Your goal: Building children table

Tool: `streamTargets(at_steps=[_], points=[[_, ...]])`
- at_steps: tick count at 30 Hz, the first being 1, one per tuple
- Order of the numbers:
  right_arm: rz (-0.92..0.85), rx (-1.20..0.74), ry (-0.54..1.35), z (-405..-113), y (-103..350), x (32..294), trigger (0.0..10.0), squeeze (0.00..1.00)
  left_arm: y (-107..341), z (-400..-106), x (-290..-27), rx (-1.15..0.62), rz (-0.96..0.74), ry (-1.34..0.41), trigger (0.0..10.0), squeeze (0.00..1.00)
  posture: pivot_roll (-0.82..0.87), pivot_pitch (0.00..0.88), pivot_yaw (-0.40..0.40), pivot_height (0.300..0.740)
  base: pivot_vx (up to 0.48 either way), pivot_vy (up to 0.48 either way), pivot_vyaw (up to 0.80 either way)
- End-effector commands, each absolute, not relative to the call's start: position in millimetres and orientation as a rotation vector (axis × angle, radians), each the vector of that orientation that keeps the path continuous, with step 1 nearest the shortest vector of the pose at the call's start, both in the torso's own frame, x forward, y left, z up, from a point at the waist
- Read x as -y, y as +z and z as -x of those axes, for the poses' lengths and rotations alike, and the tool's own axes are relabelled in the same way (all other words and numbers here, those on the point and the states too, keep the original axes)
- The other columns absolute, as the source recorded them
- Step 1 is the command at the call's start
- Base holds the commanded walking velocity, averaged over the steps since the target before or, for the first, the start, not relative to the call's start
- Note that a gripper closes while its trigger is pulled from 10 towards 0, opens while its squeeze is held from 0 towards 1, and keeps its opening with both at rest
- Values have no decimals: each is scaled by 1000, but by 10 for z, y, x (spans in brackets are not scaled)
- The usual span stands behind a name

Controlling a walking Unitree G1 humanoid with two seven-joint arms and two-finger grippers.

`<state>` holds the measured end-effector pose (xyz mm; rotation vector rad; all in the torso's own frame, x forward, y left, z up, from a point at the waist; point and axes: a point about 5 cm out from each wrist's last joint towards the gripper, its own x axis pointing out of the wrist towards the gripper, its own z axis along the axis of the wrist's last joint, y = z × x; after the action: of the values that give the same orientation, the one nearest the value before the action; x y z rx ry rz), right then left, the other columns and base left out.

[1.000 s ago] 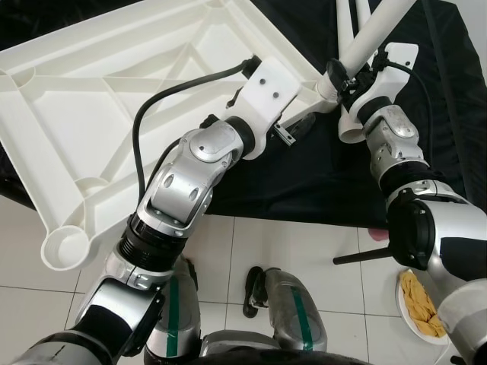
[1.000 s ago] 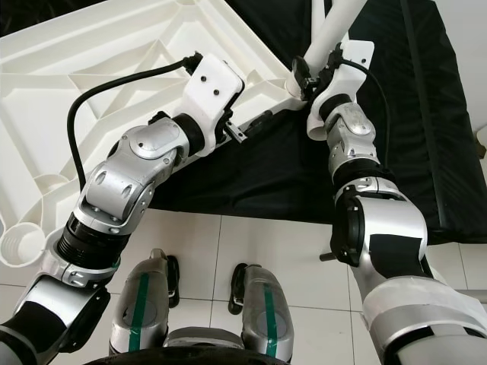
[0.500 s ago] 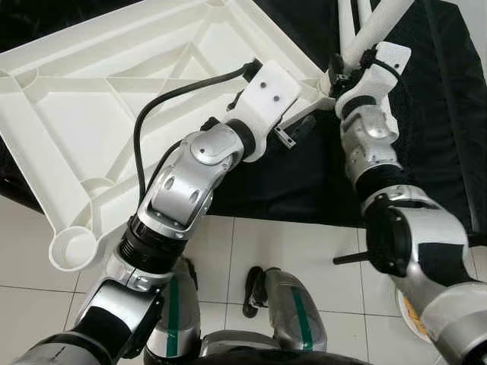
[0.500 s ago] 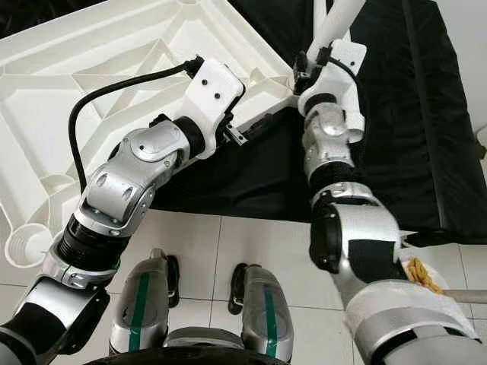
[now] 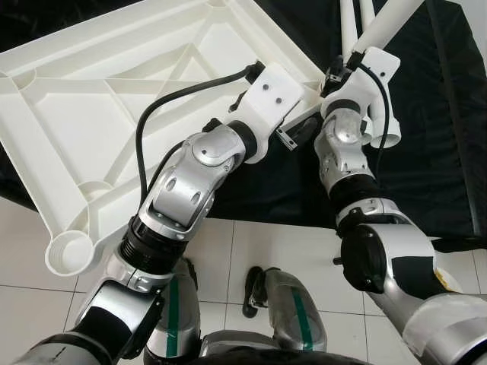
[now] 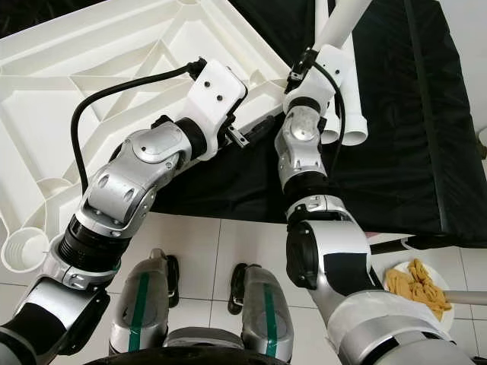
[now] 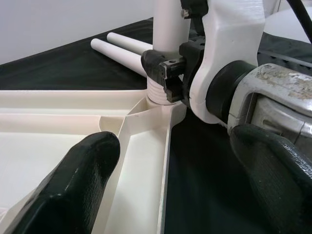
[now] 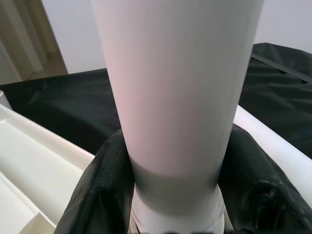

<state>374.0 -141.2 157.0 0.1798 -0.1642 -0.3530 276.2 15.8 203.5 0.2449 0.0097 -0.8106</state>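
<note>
The white plastic tabletop (image 5: 114, 114) lies upside down, partly on a black cloth. A white leg (image 5: 380, 26) stands in its far corner socket (image 7: 158, 97). My right gripper (image 5: 335, 72) is shut on the leg just above the socket; in the right wrist view its black fingers (image 8: 102, 190) hug the leg (image 8: 175, 97) on both sides. My left gripper (image 5: 300, 129) is close by at the tabletop's rim (image 7: 165, 161). It is open, with a finger (image 7: 83, 185) on either side of the rim and wide of it.
Two spare white legs (image 7: 126, 46) lie on the black cloth (image 5: 426, 175) behind the socket, one tube end (image 6: 354, 125) beside my right wrist. An empty corner socket (image 5: 68, 251) overhangs the tiled floor. A white basin of yellow cloths sits on the floor at the right.
My right forearm has swung in toward the left while its gripper turned around the leg, still holding it. The left gripper has stayed at the rim.
</note>
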Motion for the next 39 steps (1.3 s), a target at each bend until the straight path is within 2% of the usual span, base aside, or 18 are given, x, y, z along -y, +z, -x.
streamTargets(at_steps=[1, 14, 21, 39], points=[[-166, 76, -387, -3667, 1366, 1399, 10000, 0, 2011, -2718, -115, -13, -244, -835, 10000, 0, 131, 41, -97, 740, 0, 0, 0], [-149, 62, -444, -3645, 1384, 1504, 10000, 0, 2003, -2708, -110, -15, -244, -839, 10000, 0, 129, 44, -95, 740, 0, 0, 0], [-175, 20, -490, -3748, 1483, 1719, 10000, 0, 2000, -2710, -113, -17, -245, -840, 10000, 0, 129, 45, -91, 740, 0, 0, 0], [-264, -169, -373, -3908, 1511, 1808, 10000, 0, 2008, -2711, -124, -17, -246, -836, 10000, 0, 132, 50, -86, 740, 0, 0, 0]])
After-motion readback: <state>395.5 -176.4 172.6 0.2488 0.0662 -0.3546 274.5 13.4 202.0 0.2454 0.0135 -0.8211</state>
